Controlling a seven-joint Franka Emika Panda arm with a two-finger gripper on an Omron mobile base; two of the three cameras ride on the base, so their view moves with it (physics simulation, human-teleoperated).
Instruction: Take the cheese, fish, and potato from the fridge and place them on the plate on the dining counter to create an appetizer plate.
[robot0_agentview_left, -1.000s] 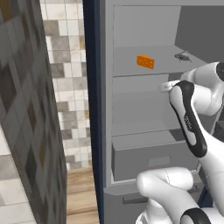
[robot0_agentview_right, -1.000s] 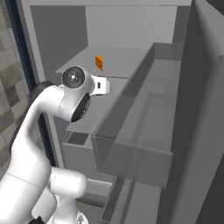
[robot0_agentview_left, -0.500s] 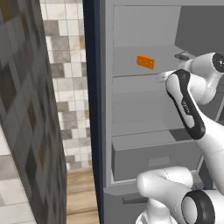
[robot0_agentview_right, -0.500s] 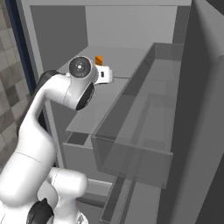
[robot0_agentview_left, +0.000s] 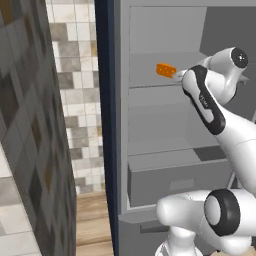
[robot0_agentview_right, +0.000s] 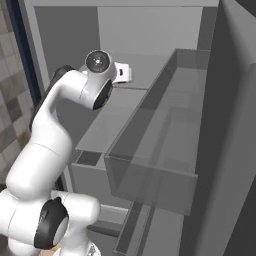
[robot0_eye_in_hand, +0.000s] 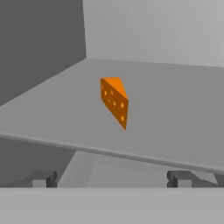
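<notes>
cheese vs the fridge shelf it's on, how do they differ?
Colour: the cheese is bright orange with paler spots; the fridge shelf is plain grey.
Size: the cheese is a small piece; the fridge shelf spans the whole compartment.
Shape: the cheese is a wedge tapering to a point; the fridge shelf is a flat slab with a straight front edge.
Shared: both sit inside the fridge, touching each other.

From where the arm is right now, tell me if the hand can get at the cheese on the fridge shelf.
Probably yes. The hand is open and faces the cheese, which lies on the shelf with nothing between them.
</notes>
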